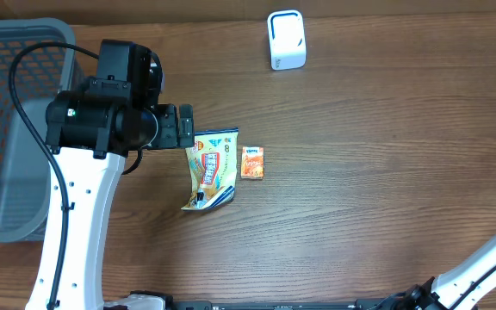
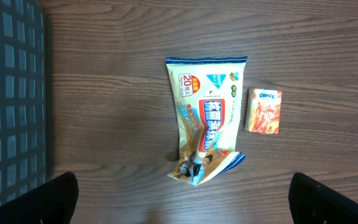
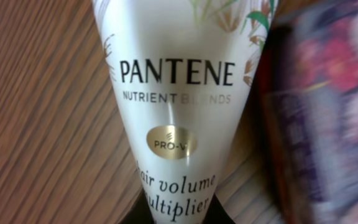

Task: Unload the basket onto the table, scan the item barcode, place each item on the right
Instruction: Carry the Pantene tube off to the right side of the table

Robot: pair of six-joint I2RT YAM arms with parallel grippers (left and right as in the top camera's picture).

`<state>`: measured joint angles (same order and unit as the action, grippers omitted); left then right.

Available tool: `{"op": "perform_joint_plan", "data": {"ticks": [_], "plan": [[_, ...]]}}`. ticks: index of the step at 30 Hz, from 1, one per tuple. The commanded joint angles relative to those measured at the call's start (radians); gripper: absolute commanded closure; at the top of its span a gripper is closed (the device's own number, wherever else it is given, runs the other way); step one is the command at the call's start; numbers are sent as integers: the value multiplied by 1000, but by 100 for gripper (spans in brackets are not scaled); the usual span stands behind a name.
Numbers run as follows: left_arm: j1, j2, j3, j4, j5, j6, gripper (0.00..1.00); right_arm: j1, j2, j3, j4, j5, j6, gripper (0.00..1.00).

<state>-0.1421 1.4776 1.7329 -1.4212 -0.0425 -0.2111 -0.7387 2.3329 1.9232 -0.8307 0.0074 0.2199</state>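
Note:
A white barcode scanner (image 1: 286, 40) stands at the back of the wooden table. A yellow and blue wipes packet (image 1: 212, 168) lies flat mid-table, with a small orange box (image 1: 252, 162) just right of it. My left gripper (image 2: 179, 208) hovers wide open above the packet (image 2: 207, 124), and nothing is between its fingers (image 2: 58, 199). My right gripper (image 3: 178, 219) is shut on a white Pantene tube (image 3: 176, 93), its dark fingers (image 3: 135, 216) on either side of the tube's lower end. No barcode shows on the tube's visible face.
A grey mesh basket (image 1: 7, 129) fills the left side of the table. A blurred purple and red item (image 3: 328, 112) lies right of the tube. Only part of the right arm (image 1: 489, 258) shows at the lower right corner. The orange box (image 2: 264, 111) lies beside the packet.

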Motion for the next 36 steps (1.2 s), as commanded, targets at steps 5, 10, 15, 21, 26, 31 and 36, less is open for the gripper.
{"op": "perform_joint_plan", "data": {"ticks": [5,10,15,21,26,31,36], "plan": [[4,6,18,2,-10,-13,0,-54,-16,23,-20,51,-8,59],[4,6,18,1,-10,-14,0,-50,-29,85,-52,-121,-8,43],[4,6,18,1,-10,-13,0,-26,-77,204,-108,-258,-7,40],[4,6,18,2,-10,-13,0,16,-176,322,-160,-432,44,28],[4,6,18,1,-10,-13,0,69,-240,333,-185,-785,42,9],[4,6,18,1,-10,-14,0,172,-242,320,-361,-933,27,4],[4,6,18,2,-10,-14,0,345,-241,287,-553,-788,-137,5]]}}
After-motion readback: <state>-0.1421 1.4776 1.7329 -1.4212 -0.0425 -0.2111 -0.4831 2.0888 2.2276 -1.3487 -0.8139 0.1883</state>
